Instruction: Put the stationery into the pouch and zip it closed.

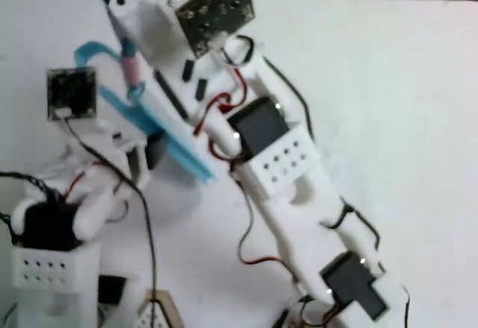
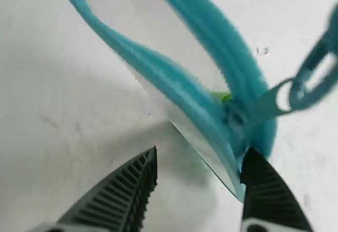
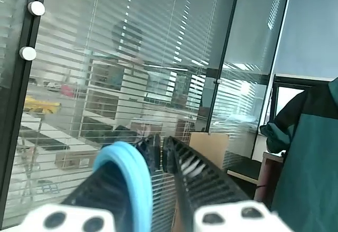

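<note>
Zip-up stage, by the look of it: a clear plastic pouch with a turquoise zipper band [image 2: 222, 36] hangs tilted above the white table [image 1: 388, 81] between two arms, its mouth gaping in a wide loop. The left gripper [image 2: 202, 152] has its jaws well apart, one dark ribbed finger touching the pouch's closed-end corner, just beside the slider and its turquoise ring pull [image 2: 311, 73]. A fleck of green shows inside near the slider; what it is cannot be told. The right gripper [image 3: 160, 145], raised toward the window blinds, has its jaws drawn together, a turquoise loop [image 3: 127, 174] curling over one finger.

To close it cleanly, the left gripper would do best to clamp that corner firmly as an anchor, keeping the band taut and straight. The pull should then be drawn in line with the teeth, never sideways, or the slider may jam or the pouch twist.
</note>
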You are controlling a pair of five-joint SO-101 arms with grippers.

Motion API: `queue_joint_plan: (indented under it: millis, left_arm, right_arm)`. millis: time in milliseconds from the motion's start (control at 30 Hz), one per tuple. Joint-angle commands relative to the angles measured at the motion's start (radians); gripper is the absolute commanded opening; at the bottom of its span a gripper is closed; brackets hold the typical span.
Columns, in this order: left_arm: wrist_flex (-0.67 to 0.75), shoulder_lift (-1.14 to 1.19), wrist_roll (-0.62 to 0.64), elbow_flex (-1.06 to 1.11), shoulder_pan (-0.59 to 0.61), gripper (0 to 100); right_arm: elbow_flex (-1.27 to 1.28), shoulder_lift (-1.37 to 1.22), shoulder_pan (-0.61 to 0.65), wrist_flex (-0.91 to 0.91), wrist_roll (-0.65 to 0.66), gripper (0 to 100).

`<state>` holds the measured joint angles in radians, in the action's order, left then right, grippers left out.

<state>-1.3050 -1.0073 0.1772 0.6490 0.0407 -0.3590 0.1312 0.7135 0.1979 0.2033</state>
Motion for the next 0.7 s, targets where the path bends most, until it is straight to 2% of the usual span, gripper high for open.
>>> queue_joint_plan:
  millis: [0,167,300,433,667]
  left_arm:
    - [0.035,-0.016,0.043,0.003,0.016,26]
    - [0.000,-0.016,0.041,-0.038,0.019,26]
    - [-0.031,-0.018,0.040,-0.092,0.091,25]
    - [-0.144,-0.018,0.015,-0.219,0.159,26]
    - [-0.264,-0.024,0.018,-0.362,0.159,26]
  right_arm:
    - [-0.043,0.002,-0.008,-0.013,0.008,1.6]
    - [-0.046,0.002,-0.016,-0.013,0.008,1.6]
    - [-0.044,0.002,-0.016,-0.013,0.008,1.6]
    - [-0.044,0.002,-0.016,-0.013,0.008,1.6]
    - [-0.043,0.001,-0.016,-0.013,0.008,1.6]
